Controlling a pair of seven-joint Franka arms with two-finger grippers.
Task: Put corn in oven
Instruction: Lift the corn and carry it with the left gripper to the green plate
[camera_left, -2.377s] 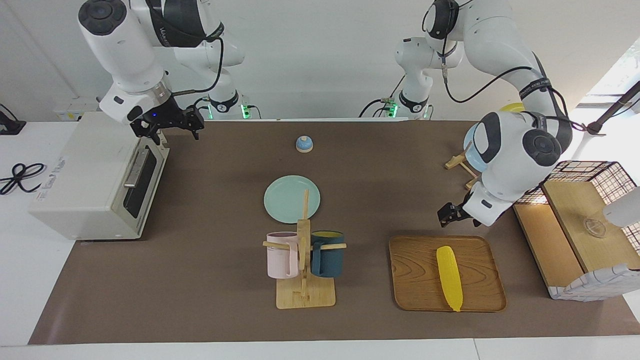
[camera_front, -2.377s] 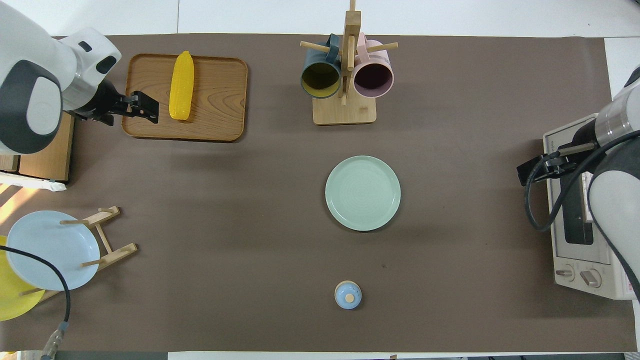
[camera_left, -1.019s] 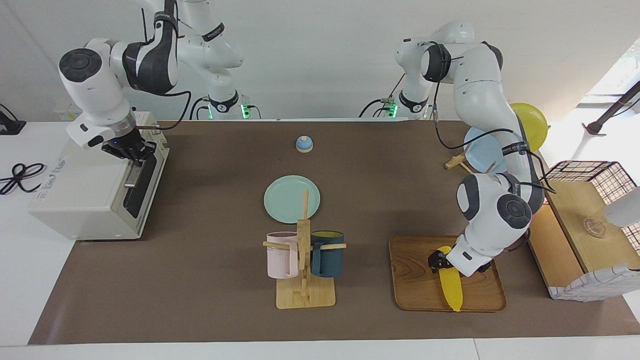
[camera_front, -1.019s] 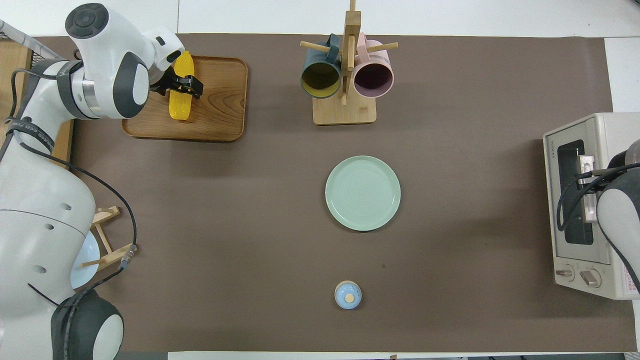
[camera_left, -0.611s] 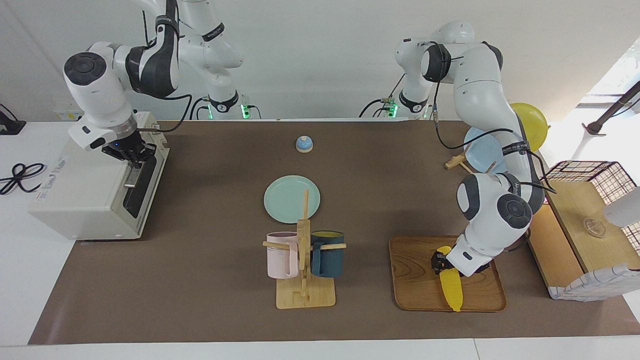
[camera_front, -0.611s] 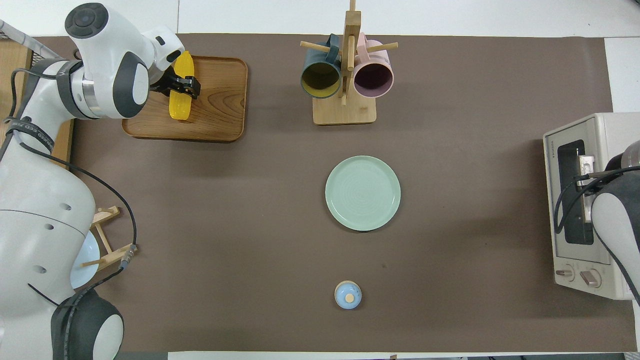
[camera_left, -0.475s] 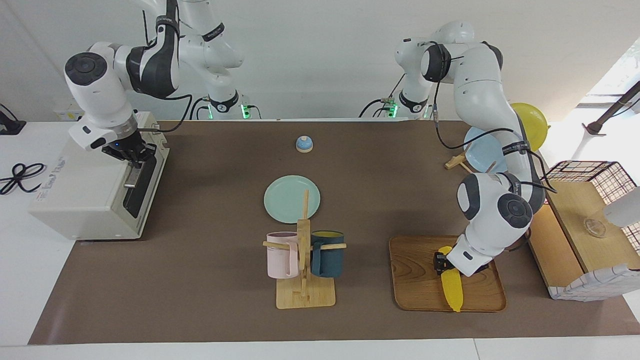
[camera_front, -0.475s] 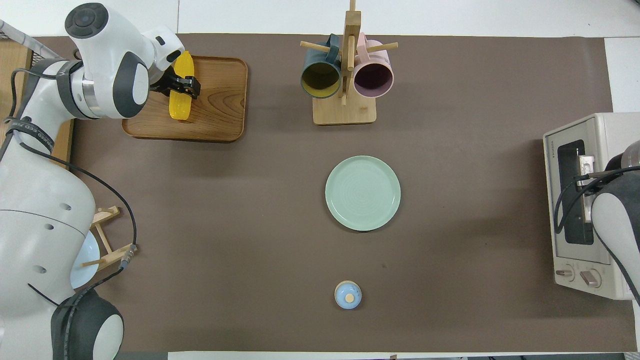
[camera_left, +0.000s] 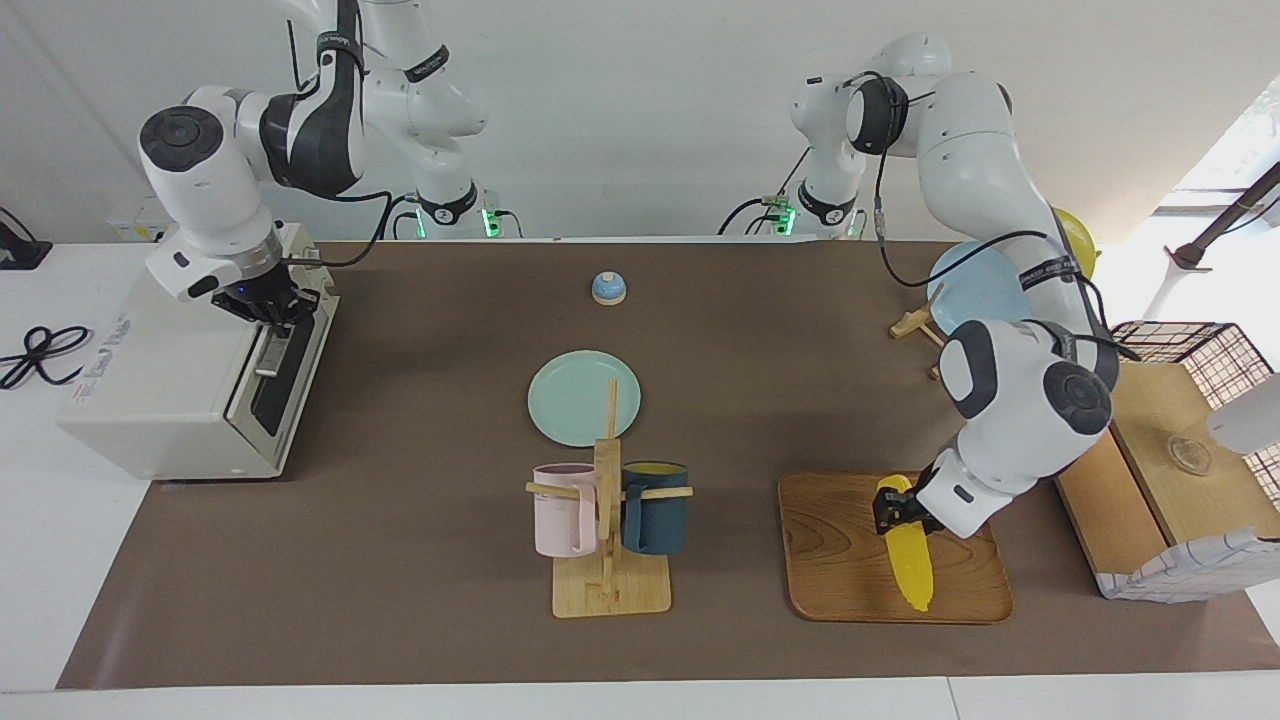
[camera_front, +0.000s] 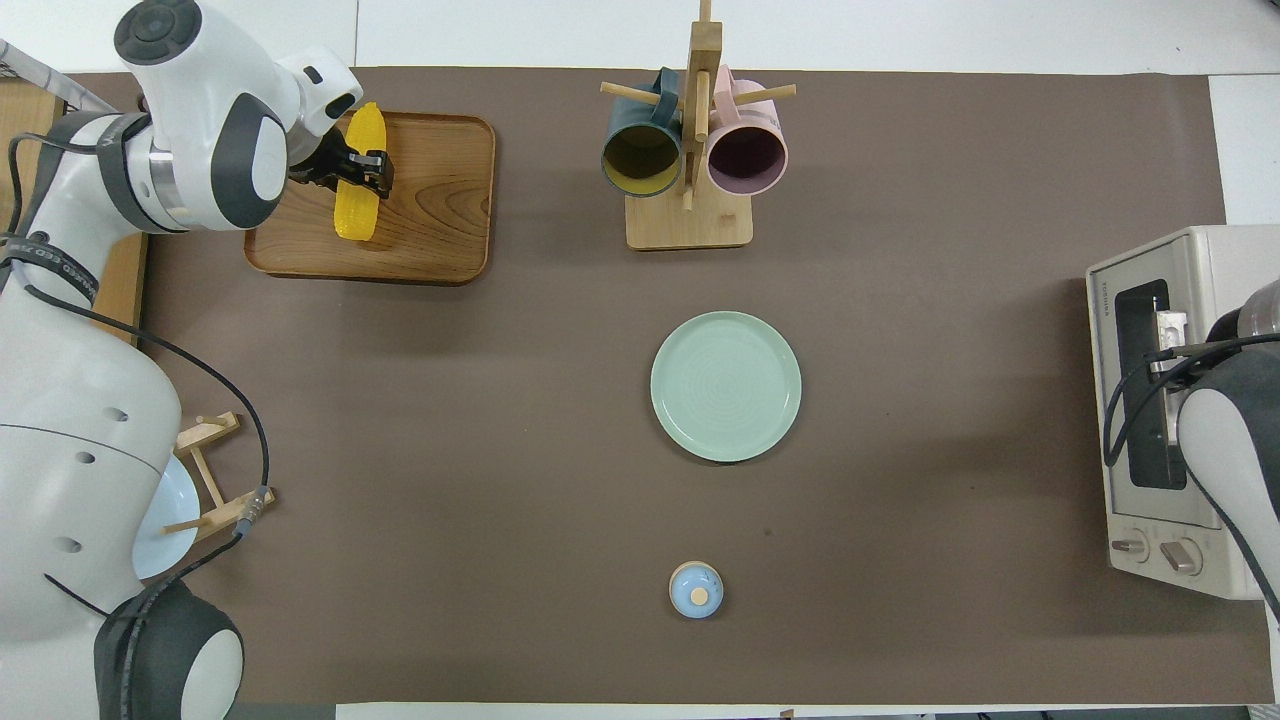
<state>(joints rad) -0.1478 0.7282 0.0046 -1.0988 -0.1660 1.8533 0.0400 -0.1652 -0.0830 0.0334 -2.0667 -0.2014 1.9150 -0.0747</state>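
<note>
The yellow corn (camera_left: 910, 565) lies crosswise on a wooden tray (camera_left: 830, 570) at the left arm's end of the table. My left gripper (camera_left: 893, 510) is shut on the corn's middle. In the overhead view the corn (camera_front: 353, 205) shows under the left gripper (camera_front: 360, 168). The cream-white oven (camera_left: 160, 390) stands at the right arm's end with its dark glass door facing the table. My right gripper (camera_left: 268, 310) is shut on the metal handle at the top of that door. In the overhead view the right arm hides it over the oven (camera_front: 1200, 260).
A mug rack (camera_left: 607, 540) with a pink and a dark blue mug stands mid-table. A pale green plate (camera_left: 575, 400) and a small blue bell (camera_left: 608, 288) lie nearer the robots. A plate stand (camera_left: 975, 285) and a wire-and-wood basket box (camera_left: 1170, 440) are beside the tray.
The left gripper came down onto the corn and closed on it, and its arm has risen slightly, shifting the corn. The right gripper reached the oven handle and stays on it.
</note>
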